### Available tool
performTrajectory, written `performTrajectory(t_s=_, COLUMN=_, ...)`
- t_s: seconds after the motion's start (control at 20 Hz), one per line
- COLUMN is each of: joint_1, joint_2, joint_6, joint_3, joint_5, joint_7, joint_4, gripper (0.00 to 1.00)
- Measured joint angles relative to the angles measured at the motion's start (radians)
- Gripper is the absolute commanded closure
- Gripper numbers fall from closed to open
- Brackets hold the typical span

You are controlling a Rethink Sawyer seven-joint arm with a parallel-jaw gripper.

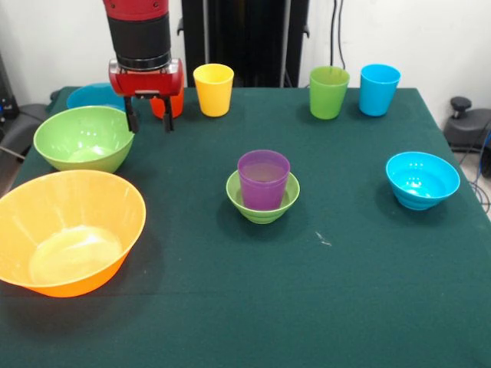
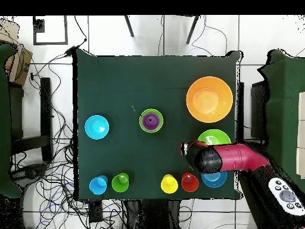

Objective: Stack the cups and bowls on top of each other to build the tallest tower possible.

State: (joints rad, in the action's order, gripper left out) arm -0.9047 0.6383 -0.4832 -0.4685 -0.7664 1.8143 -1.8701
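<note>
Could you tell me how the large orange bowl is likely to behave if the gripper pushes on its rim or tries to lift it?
The large orange bowl looks like thin glossy plastic, so it is probably light and would slide on the green tablecloth. Its wide flaring wall over a smaller base suggests a push on the rim may rock it. The glossy surface could be slippery to grip.

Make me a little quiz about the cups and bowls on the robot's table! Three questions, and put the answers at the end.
1. True or false: the purple cup stands in the small green bowl.
2. Which cup is closest to the gripper? A) the orange cup B) the green cup C) the light blue cup
3. Fill in: the biggest bowl on the table is coloured ____.

Key:
1. True; the yellow cup stands on its own.
2. A
3. Orange: the large orange bowl.
</note>
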Motion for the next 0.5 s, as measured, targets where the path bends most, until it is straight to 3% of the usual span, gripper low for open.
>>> performTrajectory(t_s=0.5, joint_1=-0.027, joint_2=-0.024, joint_6=0.0, joint_3=0.007, joint_5=-0.012, joint_7=0.0, joint_4=0.0, gripper=0.0)
